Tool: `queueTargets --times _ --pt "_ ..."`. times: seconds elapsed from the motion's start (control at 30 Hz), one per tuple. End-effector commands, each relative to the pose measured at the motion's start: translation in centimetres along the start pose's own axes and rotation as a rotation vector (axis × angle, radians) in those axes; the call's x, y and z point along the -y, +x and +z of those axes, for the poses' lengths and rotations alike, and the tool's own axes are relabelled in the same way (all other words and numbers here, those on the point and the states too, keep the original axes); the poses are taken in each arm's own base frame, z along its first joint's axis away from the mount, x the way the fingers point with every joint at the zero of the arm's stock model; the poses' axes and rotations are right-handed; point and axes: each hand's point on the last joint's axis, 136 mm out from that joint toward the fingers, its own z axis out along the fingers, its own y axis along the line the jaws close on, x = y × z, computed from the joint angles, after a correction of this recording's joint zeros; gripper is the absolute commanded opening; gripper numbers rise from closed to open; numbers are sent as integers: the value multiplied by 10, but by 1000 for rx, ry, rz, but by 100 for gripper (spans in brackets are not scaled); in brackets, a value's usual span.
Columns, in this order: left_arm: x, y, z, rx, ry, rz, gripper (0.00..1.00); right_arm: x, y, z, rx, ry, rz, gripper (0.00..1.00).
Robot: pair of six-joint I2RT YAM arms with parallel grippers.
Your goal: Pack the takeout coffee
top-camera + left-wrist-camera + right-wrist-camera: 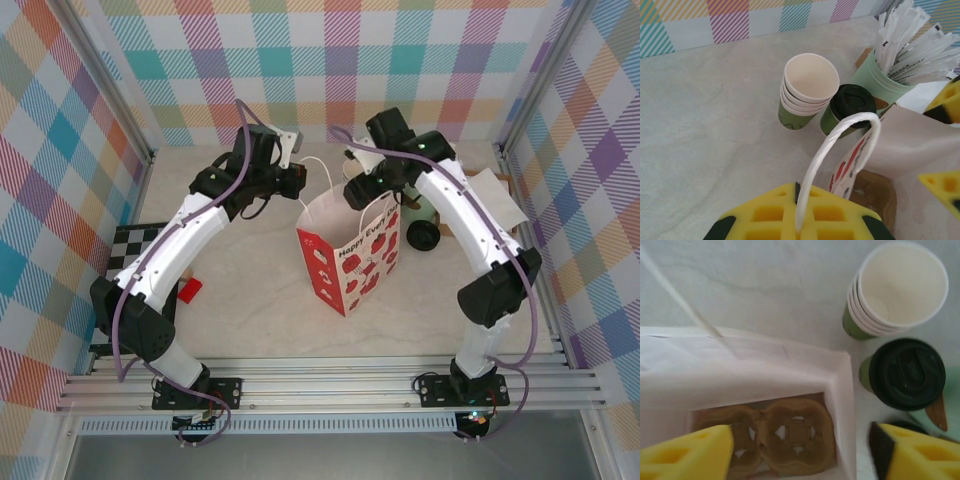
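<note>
From overhead, the paper bag stands mid-tabletop. The left end effector is at its handle and the right end effector hangs over its mouth.

In the left wrist view, the left end effector is closed on the white handle. The lidded coffee stands upright beyond it, between the cup stack and the mint pot.

In the right wrist view, the right end effector is open and empty, straddling the bag wall. The coffee stands just outside, ahead of its outer finger, so the right arm looks nearer.
</note>
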Motion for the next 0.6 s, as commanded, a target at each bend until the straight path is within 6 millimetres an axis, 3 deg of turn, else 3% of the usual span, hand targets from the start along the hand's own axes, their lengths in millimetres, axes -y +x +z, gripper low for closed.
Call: queueTargets --times 0.0,0.1,0.23,0.33,0.43,0.5,0.57 --pt "7 -22 -14 58 40 30 0 18 7 3 -68 110 5 55" --pt "10 -30 -22 98 53 36 0 20 -1 1 -53 115 7 39" --pt "11 -42 -37 156 43 41 0 18 -11 -11 -1 111 1 8" --pt "14 -57 -54 219 48 38 0 12 -27 -25 104 122 -5 4" --pt "22 -66 -67 267 87 10 0 10 -51 -43 326 116 114 0" --pt "28 -64 -72 270 123 -8 0 4 -66 -49 490 100 125 0" --pt "29 -56 -74 245 137 -23 0 -5 -66 -39 560 89 107 0"
